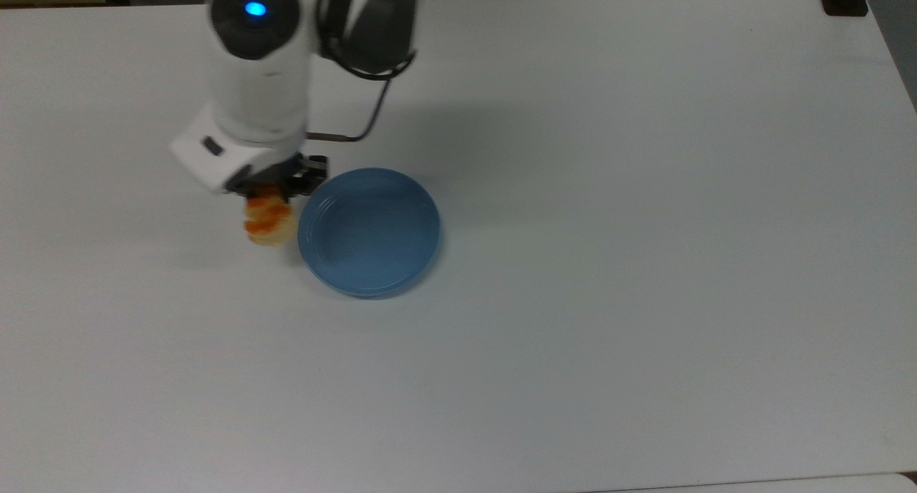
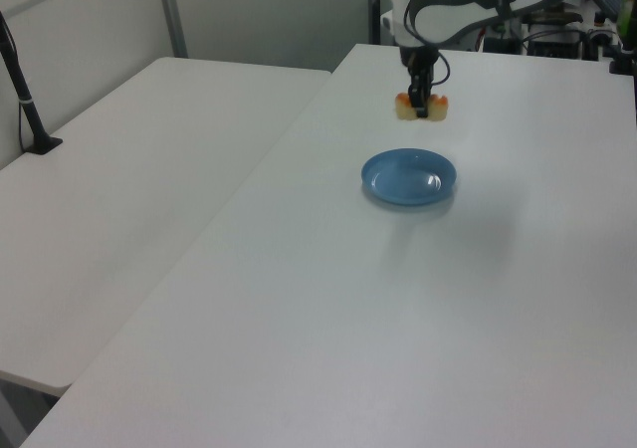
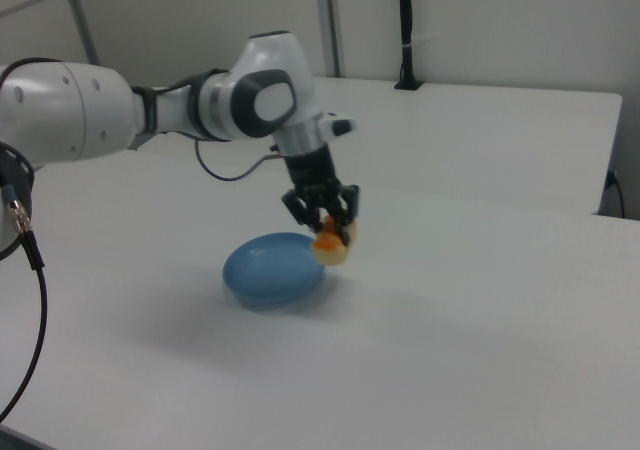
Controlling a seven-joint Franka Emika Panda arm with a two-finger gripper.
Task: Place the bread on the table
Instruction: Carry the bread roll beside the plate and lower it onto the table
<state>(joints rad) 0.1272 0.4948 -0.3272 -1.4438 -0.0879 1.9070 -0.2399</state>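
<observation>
A second white table [image 2: 149, 169] stands at the left view's left, beside grey wall panels [image 2: 269, 10] and a black pole [image 2: 20, 80].

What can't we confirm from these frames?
- Top view: the far end of the bread is hidden under the gripper.
- Left view: the fingers cover the middle of the bread.
- Right view: the gap between the bread and the table cannot be judged; the blue plate sits just behind it.

The white-and-grey jointed arm [image 3: 150, 105] reaches out with its wrist pointing straight down; its black two-finger gripper [image 3: 325, 215] has both fingers [image 3: 345, 205] clamped on a load.
</observation>
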